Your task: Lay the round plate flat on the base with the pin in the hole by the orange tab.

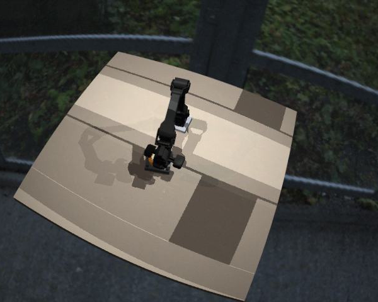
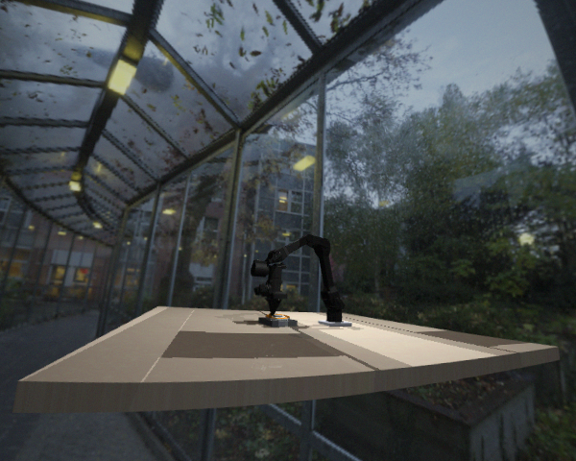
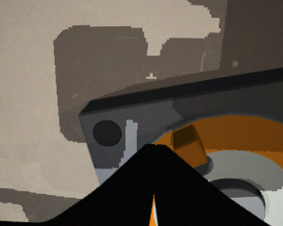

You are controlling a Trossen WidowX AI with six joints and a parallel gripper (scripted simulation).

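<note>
Here the pincer (image 3: pixel 153 151), fingers pressed together on nothing, hangs low over the orange tab (image 3: pixel 187 142) of the round plate (image 3: pixel 255 135) on its grey base (image 3: pixel 110 135)

The arm (image 2: pixel 323 268) reaches forward and bends down, its hand (image 2: pixel 274 308) pointing downward, fingers closed and empty.

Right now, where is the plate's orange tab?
In the wrist view the orange tab sits on the plate rim's left side, just above the shut hand tip, right of the round hole in the grey base corner.
</note>
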